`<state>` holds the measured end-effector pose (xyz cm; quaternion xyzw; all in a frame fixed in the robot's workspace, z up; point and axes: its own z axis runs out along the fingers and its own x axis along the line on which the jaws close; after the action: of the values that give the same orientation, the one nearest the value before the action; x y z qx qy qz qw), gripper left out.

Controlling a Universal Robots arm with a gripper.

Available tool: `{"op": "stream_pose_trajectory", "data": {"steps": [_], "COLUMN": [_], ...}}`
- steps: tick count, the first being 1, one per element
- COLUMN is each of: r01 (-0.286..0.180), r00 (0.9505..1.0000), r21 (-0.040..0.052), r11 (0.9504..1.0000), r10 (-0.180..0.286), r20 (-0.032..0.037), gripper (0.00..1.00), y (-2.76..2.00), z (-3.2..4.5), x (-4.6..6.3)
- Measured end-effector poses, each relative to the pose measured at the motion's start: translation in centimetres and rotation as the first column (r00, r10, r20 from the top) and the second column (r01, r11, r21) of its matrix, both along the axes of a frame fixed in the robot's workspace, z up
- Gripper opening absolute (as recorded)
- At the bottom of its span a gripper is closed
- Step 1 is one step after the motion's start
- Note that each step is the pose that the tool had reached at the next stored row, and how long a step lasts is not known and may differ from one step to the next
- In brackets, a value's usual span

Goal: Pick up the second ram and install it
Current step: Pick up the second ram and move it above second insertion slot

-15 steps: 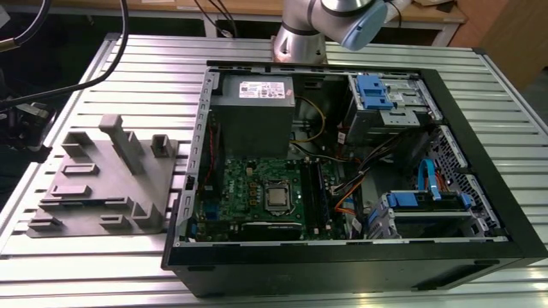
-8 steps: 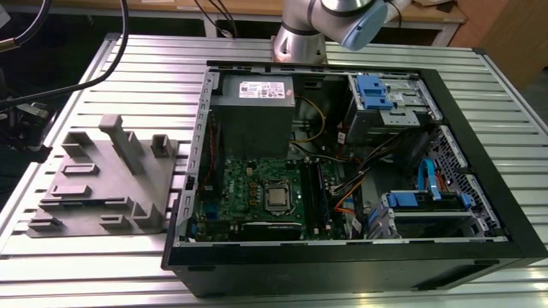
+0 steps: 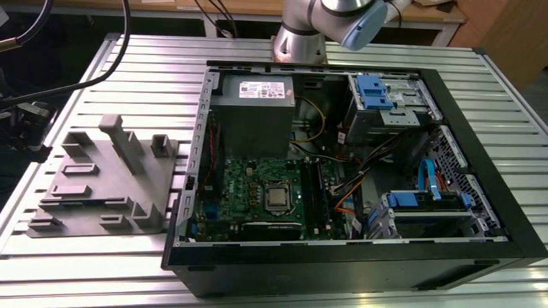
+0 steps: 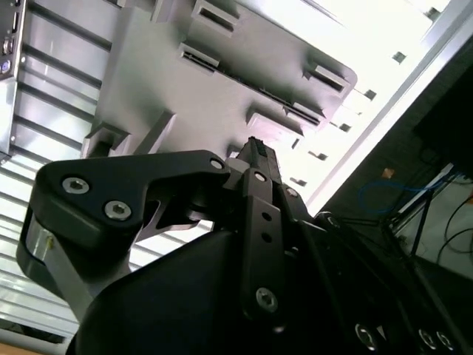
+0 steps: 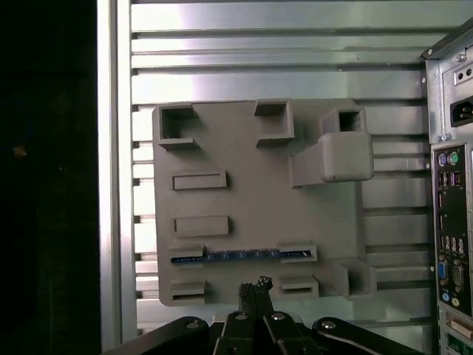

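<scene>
In the first wrist view the second ram (image 5: 240, 256) is a thin dark blue strip. It lies on edge in a long slot of the grey fixture block (image 5: 251, 200). My gripper (image 5: 255, 285) hangs well above the block, its tips showing just beside the ram's slot. The fingertips (image 5: 247, 290) are pressed together with nothing between them. In the second wrist view the gripper (image 4: 255, 148) points down at the same block (image 4: 222, 81). In the exterior view the fixture block (image 3: 102, 186) sits on the table at the left of the open computer case (image 3: 342, 167).
The slotted aluminium table (image 3: 154, 58) carries the case, with the green motherboard (image 3: 253, 192) on its floor and the power supply (image 3: 253, 109) behind it. The arm's base (image 3: 299, 38) stands behind the case. The case's rear port panel (image 5: 447, 207) borders the fixture block.
</scene>
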<state>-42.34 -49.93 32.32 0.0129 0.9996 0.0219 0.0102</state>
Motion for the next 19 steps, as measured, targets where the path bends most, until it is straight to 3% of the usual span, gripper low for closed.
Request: {"op": "stream_pose_trajectory", "data": {"steps": [5, 9, 14, 19], "r01": [-0.090, -0.163, -0.252, -0.336], "r00": [0.9959, 0.9866, 0.9677, 0.9420], "r21": [0.0001, 0.0001, 0.0000, 0.0000], "r11": [0.9959, 0.9866, 0.9677, 0.9420], "r10": [0.090, 0.163, 0.252, 0.336], "r20": [0.0001, 0.0001, 0.0000, 0.0001], "gripper": [0.07, 0.07, 0.07, 0.07], "y": [0.00, 0.00, 0.00, 0.00], "z": [-0.06, -0.14, -0.22, -0.27], "x": [0.00, 0.00, 0.00, 0.00]}}
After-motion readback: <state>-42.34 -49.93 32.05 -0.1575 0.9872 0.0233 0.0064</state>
